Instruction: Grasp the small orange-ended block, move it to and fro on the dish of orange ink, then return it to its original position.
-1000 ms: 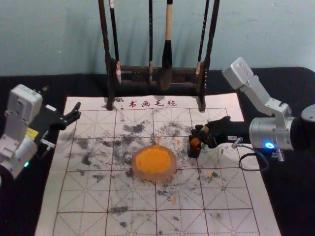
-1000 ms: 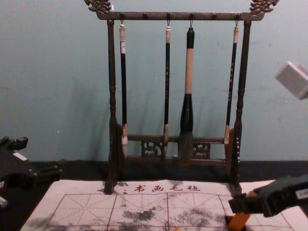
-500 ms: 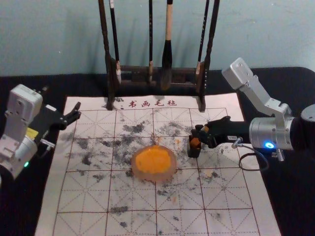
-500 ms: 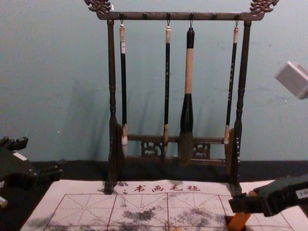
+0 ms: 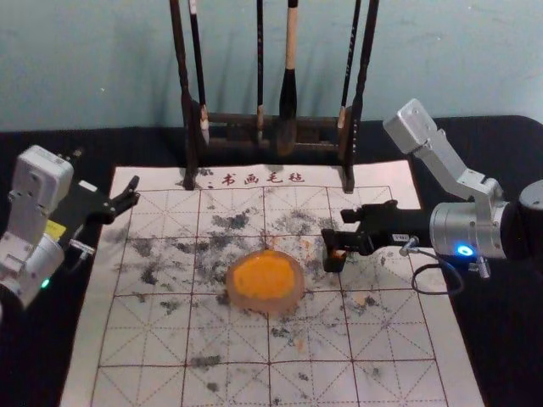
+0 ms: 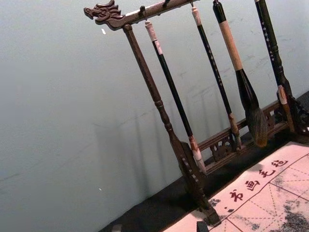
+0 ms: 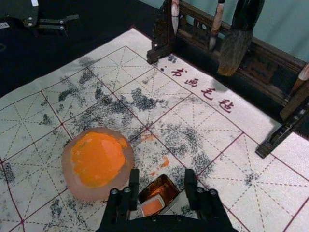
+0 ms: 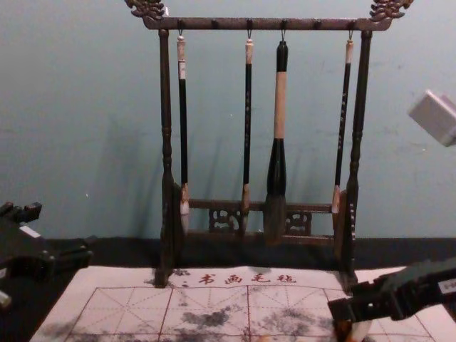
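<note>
Okay, right claw (image 5: 338,225) about half open and still opening, nothing gripped, small orange-ended block (image 7: 152,205) sitting in its little dark box (image 5: 334,259).
Right arm comes in from its own side, roughly level, claw reaching inward over the box, right beside the dish of orange ink (image 5: 265,280); the block shows between the parted fingers in the wrist view. Left claw (image 5: 129,192) is parked by the left edge of the mat (image 5: 148,339), wide apart and empty. Red writing on the mat reads 书画毛毡; the right arm's white label (image 8: 448,286) is too small to read.
</note>
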